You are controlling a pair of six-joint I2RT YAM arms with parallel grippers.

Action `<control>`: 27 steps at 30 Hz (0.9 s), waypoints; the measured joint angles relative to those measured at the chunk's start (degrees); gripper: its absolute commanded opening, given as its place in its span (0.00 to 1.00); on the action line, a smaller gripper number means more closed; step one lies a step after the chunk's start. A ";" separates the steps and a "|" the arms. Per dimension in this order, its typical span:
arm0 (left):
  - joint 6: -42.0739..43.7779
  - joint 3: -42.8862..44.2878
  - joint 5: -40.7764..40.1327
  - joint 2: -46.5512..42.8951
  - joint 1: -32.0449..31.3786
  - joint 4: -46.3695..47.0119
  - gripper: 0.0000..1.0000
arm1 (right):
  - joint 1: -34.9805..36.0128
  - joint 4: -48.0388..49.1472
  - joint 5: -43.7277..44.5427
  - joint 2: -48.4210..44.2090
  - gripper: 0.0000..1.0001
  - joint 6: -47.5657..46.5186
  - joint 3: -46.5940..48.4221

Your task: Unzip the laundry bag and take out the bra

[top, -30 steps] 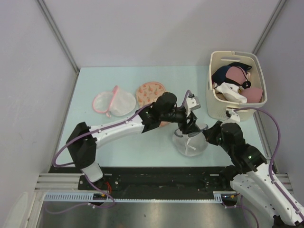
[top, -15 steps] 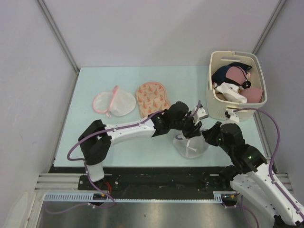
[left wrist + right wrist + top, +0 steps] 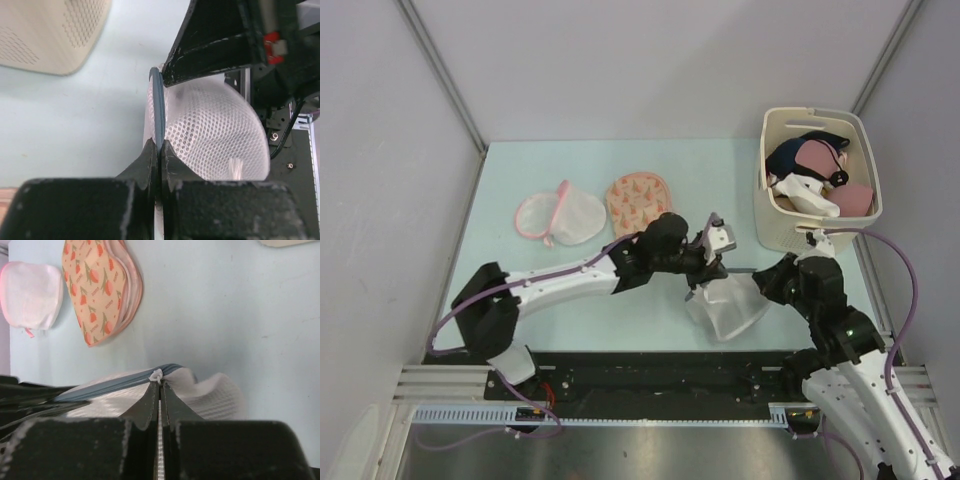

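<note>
Your left gripper [image 3: 159, 150] had closed since a second ago: back then its jaws stood apart above the laundry bag [image 3: 728, 308], and at this moment they were pinched together on the bag's blue-grey zip band [image 3: 158, 107]. The left arm had also dropped lower and drawn in toward the bag's left end. Your right gripper [image 3: 160, 387] had not changed; it stayed clamped on the white zip pull [image 3: 157, 375] at the bag's right side.

The bag hung above the tabletop [image 3: 720, 180] near the front edge, between your two grippers. It had gone from a rounded dome to a flatter, stretched shape. The mesh hid whatever was inside.

The basket [image 3: 775, 225], the peach printed piece [image 3: 638, 198] and the pink-trimmed mesh pouch [image 3: 560, 216] lay where they had been.
</note>
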 measured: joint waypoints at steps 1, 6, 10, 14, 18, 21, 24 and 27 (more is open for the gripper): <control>0.48 -1.86 0.46 -1.97 0.48 1.14 0.00 | -0.98 0.26 -1.36 0.17 0.00 -0.35 0.02; 3.96 -8.44 1.68 -9.18 1.36 5.18 0.00 | -4.94 1.77 -6.14 0.46 0.00 -0.31 0.33; 6.43 -9.53 3.08 -10.82 2.78 6.58 0.01 | -6.05 3.67 -8.33 0.17 0.00 0.94 0.70; 8.96 -9.53 5.14 -11.19 3.96 6.73 0.00 | -6.40 4.28 -9.07 -1.31 0.00 1.73 1.36; 9.70 -9.40 6.25 -11.93 4.13 7.34 0.34 | -6.60 4.28 -9.38 -2.82 0.00 1.77 2.40; 8.83 -7.13 6.43 -11.41 4.46 3.69 0.62 | -7.50 4.09 -6.91 -2.29 0.00 1.25 2.56; 7.10 -2.43 6.32 -8.85 5.01 0.00 0.68 | -8.22 3.30 -4.94 -0.74 0.00 0.17 2.56; 5.42 -0.22 5.86 -7.13 5.01 -0.83 0.68 | -7.63 2.49 -3.96 0.35 0.00 -0.66 2.56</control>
